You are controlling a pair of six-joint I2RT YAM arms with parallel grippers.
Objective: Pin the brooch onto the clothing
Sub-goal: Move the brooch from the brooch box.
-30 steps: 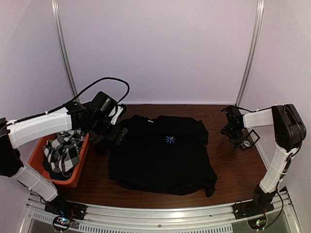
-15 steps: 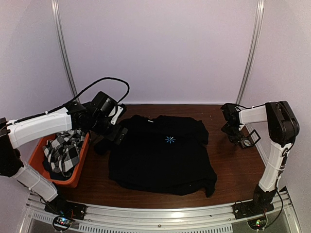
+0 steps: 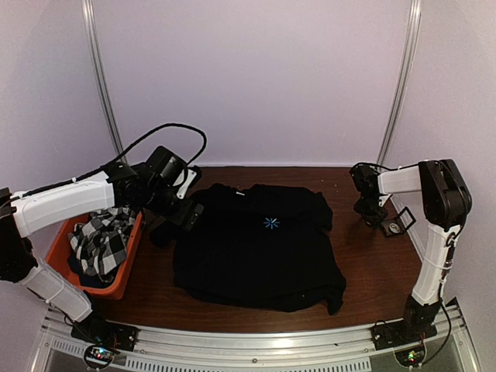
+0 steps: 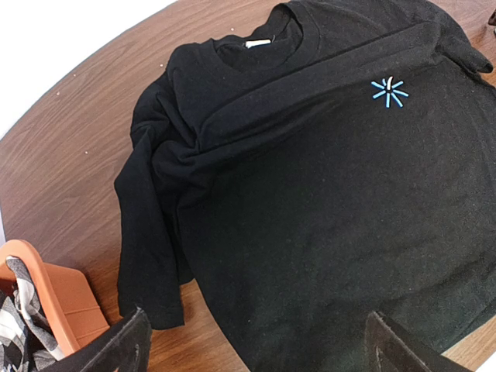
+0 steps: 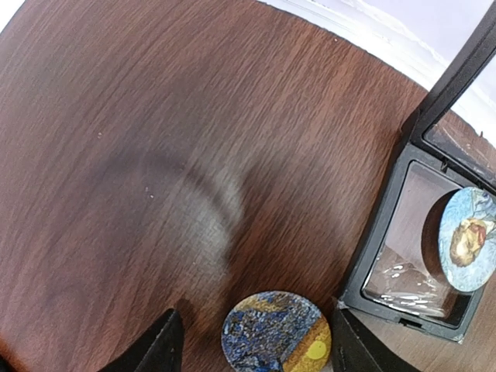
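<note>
right arm folded tight; right claw (image 5: pixel 256 341) low over brown wooden table (image 5: pixel 116 155), jaws part-open astride round blue-and-yellow painted brooch (image 5: pixel 276 332), not gripping. left claw (image 4: pixel 258 341) wide, empty, above flat black t-shirt (image 4: pixel 310 194). since earlier: right wrist drew inward, jaws narrowed; left unmoved.

The left arm (image 3: pixel 66 201) stretched from its base at the near left up and inward, its wrist tipped down. The left pincer (image 4: pixel 260 349) stood fully spread, one dark fingertip at each bottom corner of the wrist view. The right arm (image 3: pixel 446 194) rose from its base, bent sharply at the elbow, and its forearm ran leftward. The right pincer (image 3: pixel 372 208) pointed down, low, with its fingers (image 5: pixel 159 345) parted.
</note>
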